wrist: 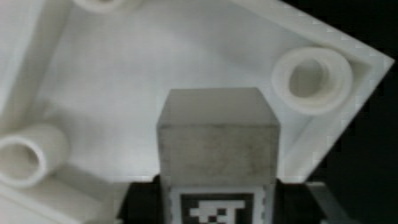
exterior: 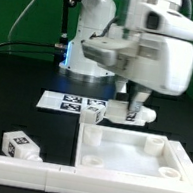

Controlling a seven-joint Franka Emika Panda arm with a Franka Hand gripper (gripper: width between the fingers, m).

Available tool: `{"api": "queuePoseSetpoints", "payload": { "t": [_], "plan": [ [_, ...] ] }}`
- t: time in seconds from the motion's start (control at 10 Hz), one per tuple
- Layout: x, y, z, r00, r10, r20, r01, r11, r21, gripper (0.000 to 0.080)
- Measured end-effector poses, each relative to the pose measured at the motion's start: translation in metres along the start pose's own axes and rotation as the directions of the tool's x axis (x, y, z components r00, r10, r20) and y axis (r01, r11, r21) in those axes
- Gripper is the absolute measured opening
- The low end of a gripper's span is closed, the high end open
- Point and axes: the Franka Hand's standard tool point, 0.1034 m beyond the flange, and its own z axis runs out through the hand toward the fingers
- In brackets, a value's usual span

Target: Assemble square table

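The white square tabletop (exterior: pixel 136 156) lies flat with its raised rim and round corner holes facing up. My gripper (exterior: pixel 133 106) is shut on a white leg (exterior: pixel 132 114) with a black-and-white tag, holding it just above the tabletop's far edge. In the wrist view the held leg (wrist: pixel 217 140) points at the tabletop (wrist: pixel 160 60) from between my gripper (wrist: pixel 217 196) jaws. A corner hole (wrist: pixel 317 78) lies just beside the leg's free end. Another hole (wrist: pixel 27 160) is farther off.
A loose tagged leg (exterior: pixel 94 110) lies by the marker board (exterior: pixel 65 102) behind the tabletop. Another leg (exterior: pixel 21 145) lies at the exterior view's left. A long white rail (exterior: pixel 21 174) runs along the front. The robot base stands at the back.
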Motion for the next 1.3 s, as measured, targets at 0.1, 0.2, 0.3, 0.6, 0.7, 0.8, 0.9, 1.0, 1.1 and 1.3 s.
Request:
{"api": "queuePoseSetpoints", "payload": {
  "t": [0.1,0.2,0.3,0.6,0.7,0.8,0.9,1.0,1.1,1.3],
  "plan": [
    [0.004,-0.005,0.000,0.995,-0.103,-0.012,0.103,0.995,0.005,0.0279],
    [-0.007,-0.012,0.001,0.991,-0.134,-0.015,0.135,0.991,0.009,0.0279],
    [-0.006,-0.013,0.002,0.981,-0.192,-0.005,0.192,0.981,0.016,0.0279],
    [0.022,-0.020,0.005,0.948,-0.318,-0.009,0.319,0.947,0.043,0.0279],
    [0.053,-0.025,0.006,0.935,-0.354,-0.031,0.355,0.933,0.052,0.0279],
    [0.075,-0.031,0.006,0.915,-0.401,-0.044,0.403,0.915,0.040,0.0279],
    [0.077,-0.036,0.008,0.882,-0.468,-0.049,0.470,0.882,0.023,0.0279],
    [0.071,-0.037,0.009,0.875,-0.481,-0.050,0.483,0.875,0.031,0.0279],
    [0.070,-0.037,0.010,0.834,-0.549,-0.047,0.551,0.834,0.031,0.0279],
    [0.071,-0.042,0.014,0.777,-0.628,-0.049,0.630,0.776,0.039,0.0279]
  ]
}}
